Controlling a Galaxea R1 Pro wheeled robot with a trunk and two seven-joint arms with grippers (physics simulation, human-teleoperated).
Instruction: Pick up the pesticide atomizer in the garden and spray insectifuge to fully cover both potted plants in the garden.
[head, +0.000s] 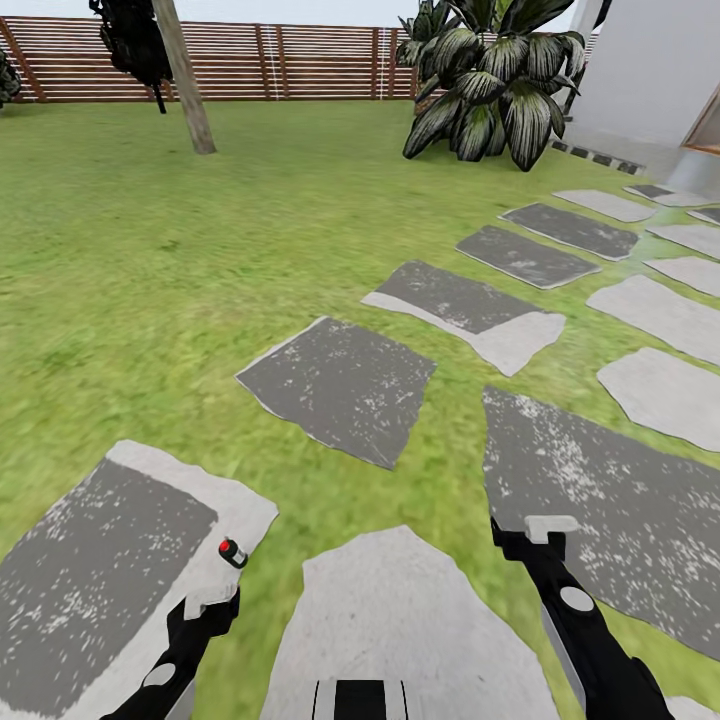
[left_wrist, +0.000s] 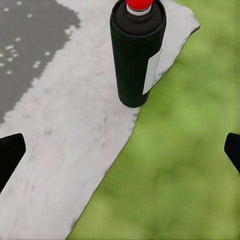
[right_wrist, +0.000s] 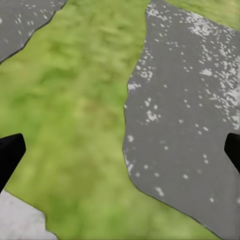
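While the pick-up is not yet done, the moment can be set out in these lines.

Step in hand: the approach to the pesticide atomizer (left_wrist: 137, 55) is judged to be under way; nothing has been grasped.

Atomizer: it is seen standing upright on the pale edge of a grey stepping stone (left_wrist: 65, 145), close to where that stone meets the lawn (head: 150, 260). Its cap is shown red (not green) in both the head view and the left wrist view.

Left gripper (head: 207, 607): it is held just short of the atomizer (head: 232, 552), fingers spread wide, with nothing between them; the dark fingertips (left_wrist: 9, 155) are seen far apart at the edges of the wrist picture.

Right gripper (head: 540, 530): likewise spread and empty, held over grass and another stone, well apart from the atomizer.

Next move: the left gripper would need to be advanced until the bottle's body sits between the fingers, then closed on it without tipping it (the bottle is slim and stands near the stone's edge).

Potted plants: none can be identified; only a big striped-leaf shrub (head: 495, 80) is seen far beyond the atomizer, near the wooden fence (head: 300, 60).

Counts: one atomizer, two grippers, one shrub clearly seen, about a dozen stepping stones (some cut off).
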